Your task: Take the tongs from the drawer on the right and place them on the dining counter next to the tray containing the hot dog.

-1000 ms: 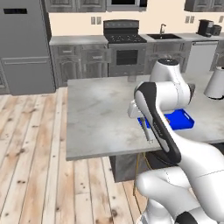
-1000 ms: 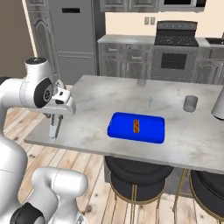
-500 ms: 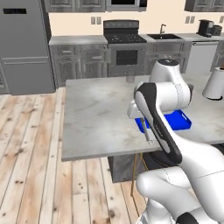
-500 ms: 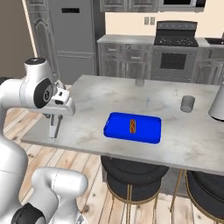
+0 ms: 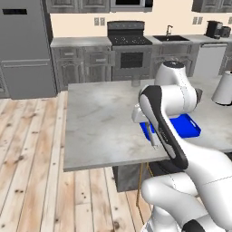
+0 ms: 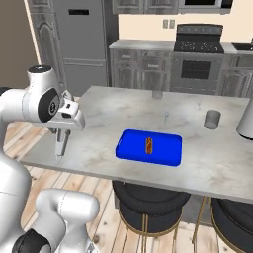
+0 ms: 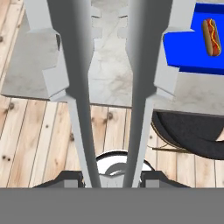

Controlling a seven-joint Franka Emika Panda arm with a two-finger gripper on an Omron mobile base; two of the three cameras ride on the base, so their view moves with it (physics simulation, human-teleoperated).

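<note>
Holding: end effector (image 6: 60, 150) clamped on the tongs (image 6: 61, 143); I see them hanging tips-down from the fingers.
End effector position: I read it above the near left corner of the bench (image 6: 99, 116) from the right base camera, just inside the front edge; from the left base camera it sits at (image 5: 153, 138), partly hidden by the forearm.
Tongs, hand camera: two long grey arms (image 7: 83, 87) run up the picture side by side with a narrow gap between them; the marbled top and its near edge lie beyond, wooden floor (image 7: 48, 135) below that edge.
Tongs height: I cannot tell whether the tips touch the stone or hang just above it.
Tray: bright blue tray (image 6: 133, 146) lies flat on the bench, to the right of the tongs and apart from them; in the hand camera it shows at the upper right (image 7: 183, 48).
Hot dog: lying in the middle of the tray (image 6: 148, 145).
Stool: dark round seat (image 6: 148, 200) under the bench edge below the tray.
Further back: grey cup (image 6: 212, 119) on the bench beyond the tray; white kettle (image 5: 224, 88) at the far right; stove (image 6: 199, 59) against the back wall.
</note>
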